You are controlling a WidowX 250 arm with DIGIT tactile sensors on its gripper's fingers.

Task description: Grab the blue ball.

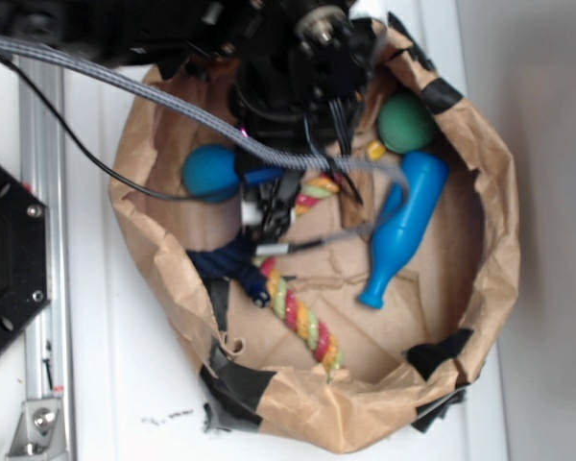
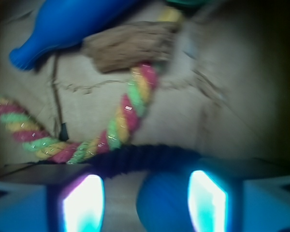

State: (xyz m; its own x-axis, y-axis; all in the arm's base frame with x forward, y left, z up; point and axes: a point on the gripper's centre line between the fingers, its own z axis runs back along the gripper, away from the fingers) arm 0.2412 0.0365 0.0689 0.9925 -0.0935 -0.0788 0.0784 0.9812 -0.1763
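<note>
Blue ball not yet grabbed, as far as can be judged. In the wrist view, sits low in the frame, between the two glowing fingertips but off-centre, crowding the right-hand one and leaving bare paper on the other side. Tool spread wide, nothing clamped; whether the far pad touches the ball, cannot tell through the glare. Reach seems largely done; centring, perhaps a little more descent, and the closing all left to do.

Just beyond the fingertips, a dark navy rope end lying crosswise, close against the top of the ball, and likely to be caught in a careless close. Past that, striped rope in pink, green and yellow, bending away from the tool. Farther on, a brown lump of uncertain nature, blurred. Farthest, blue pin toy at the top edge, well apart from the tool.

From the exterior view, ball resting on the floor of a brown paper nest, at the side of the arm, partly overlapped by a cable; tool itself mostly hidden there under the black arm, so the gap hard to read. Green ball across the nest, well clear, beside the pin toy. White counter under all.
</note>
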